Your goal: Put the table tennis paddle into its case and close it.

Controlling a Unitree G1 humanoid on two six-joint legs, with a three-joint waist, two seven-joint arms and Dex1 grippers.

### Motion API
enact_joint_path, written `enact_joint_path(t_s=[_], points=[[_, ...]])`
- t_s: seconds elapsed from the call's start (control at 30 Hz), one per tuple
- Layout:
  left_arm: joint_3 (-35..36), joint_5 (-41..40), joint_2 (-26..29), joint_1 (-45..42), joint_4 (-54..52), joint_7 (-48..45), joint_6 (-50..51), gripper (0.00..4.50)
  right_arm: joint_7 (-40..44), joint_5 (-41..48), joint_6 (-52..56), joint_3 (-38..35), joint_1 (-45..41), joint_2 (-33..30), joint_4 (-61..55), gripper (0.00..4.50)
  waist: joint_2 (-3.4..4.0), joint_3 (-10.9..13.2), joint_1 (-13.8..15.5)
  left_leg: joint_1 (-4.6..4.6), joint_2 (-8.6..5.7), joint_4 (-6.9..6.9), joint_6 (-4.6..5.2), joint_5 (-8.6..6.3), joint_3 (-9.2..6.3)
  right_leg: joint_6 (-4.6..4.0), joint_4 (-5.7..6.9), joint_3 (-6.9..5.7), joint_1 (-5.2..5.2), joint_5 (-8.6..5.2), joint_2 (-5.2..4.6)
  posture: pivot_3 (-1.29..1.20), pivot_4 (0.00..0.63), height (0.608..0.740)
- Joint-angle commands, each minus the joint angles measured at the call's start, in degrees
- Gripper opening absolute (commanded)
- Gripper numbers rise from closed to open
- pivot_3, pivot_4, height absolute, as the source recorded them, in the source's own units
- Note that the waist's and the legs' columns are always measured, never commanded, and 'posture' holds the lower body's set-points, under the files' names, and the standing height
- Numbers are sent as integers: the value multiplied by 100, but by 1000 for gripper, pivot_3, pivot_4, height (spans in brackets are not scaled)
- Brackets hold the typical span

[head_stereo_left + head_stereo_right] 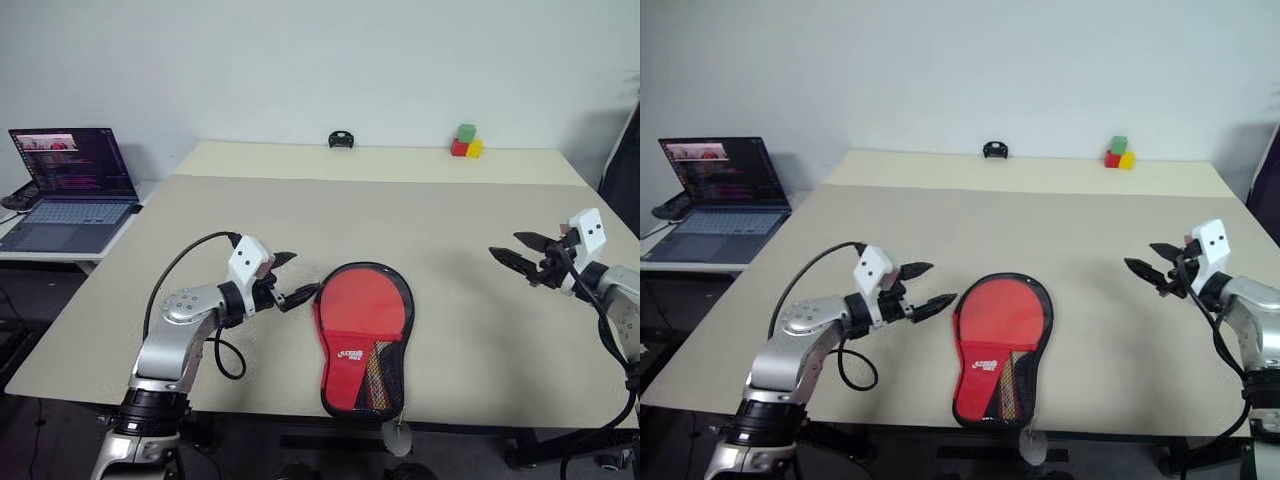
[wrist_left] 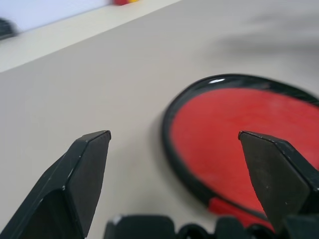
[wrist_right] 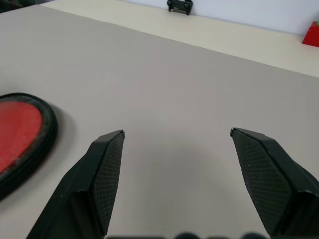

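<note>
Grippers came first in the scene: the left gripper (image 1: 292, 278) hovered left of centre in the head view, its two black fingers (image 2: 84, 174) spread wide and holding nothing, their tips just beside the left edge of the case (image 1: 362, 338). The right gripper (image 1: 520, 252) hung at the right of the frame, well apart from the case, with its fingers (image 3: 102, 179) also spread and nothing between them.

The case lay flat on the beige table (image 1: 300, 210) at lower centre, near the front edge, its round end toward the far wall and its narrow end toward the bottom of the frame. Its red top carried white lettering, a black mesh pocket sat on the narrow part, and a black zipper edge ran round the outline. Whether the table tennis paddle lay inside could not be told.

An open laptop (image 1: 70, 185) stood on a side table at the left. A small black object (image 1: 341, 139) and a stack of green, red and yellow blocks (image 1: 466, 142) sat by the wall at upper centre and upper right.
</note>
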Motion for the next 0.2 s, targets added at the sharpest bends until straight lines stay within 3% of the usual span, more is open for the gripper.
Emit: enact_joint_path(t_s=[0.03,0.2], points=[[19,136,103,4,73,175,-321,4500,3,-95,-129,-183,38,-81,-210,3712,0,0,-5,0,0,-1,0,0,0,0,-1,0,0,0,0,0,150,740],[-1,159,-30,-57,294,374,-454,4500,56,-321,-131,-12,-75,-43,97,3712,3,2,-9,0,1,-3,-1,0,3,0,-1,2,-1,0,-1,0,150,740]])
